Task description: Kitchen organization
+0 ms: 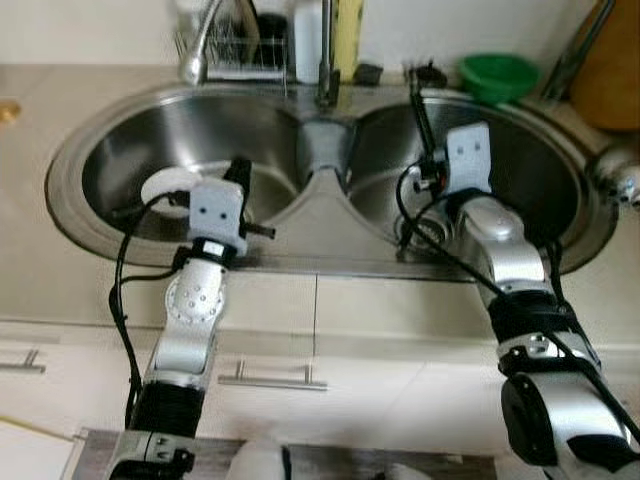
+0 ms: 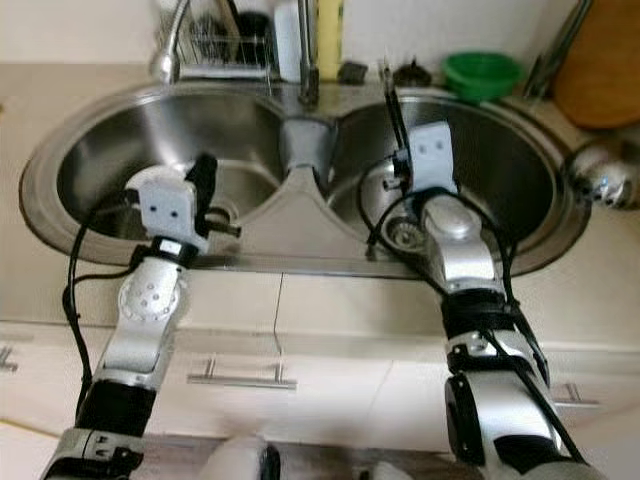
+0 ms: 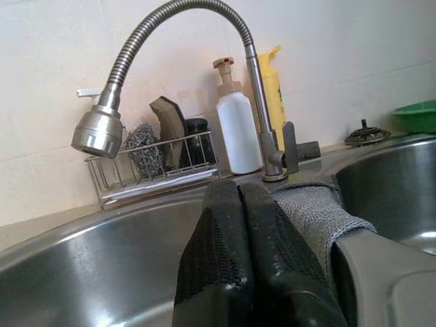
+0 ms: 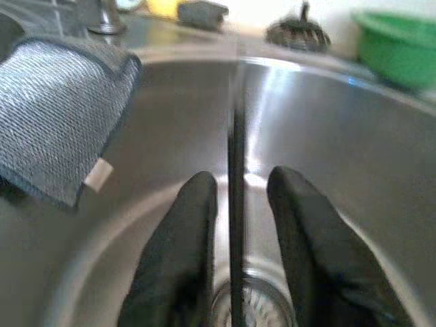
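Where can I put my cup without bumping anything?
The beige counter left of the sink is bare but for a small gold-coloured object, and the front strip between the arms is bare. Both basins are busy: left gripper by a white dish, right gripper opposite. The back ledge is crowded from the rack to the green bowl.

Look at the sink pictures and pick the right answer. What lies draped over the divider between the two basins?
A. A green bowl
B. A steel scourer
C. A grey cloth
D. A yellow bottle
C. The grey cloth hangs over the divider between the basins, near the tap; the green bowl sits on the counter behind the right basin, and the scourer and yellow bottle stand at the back.
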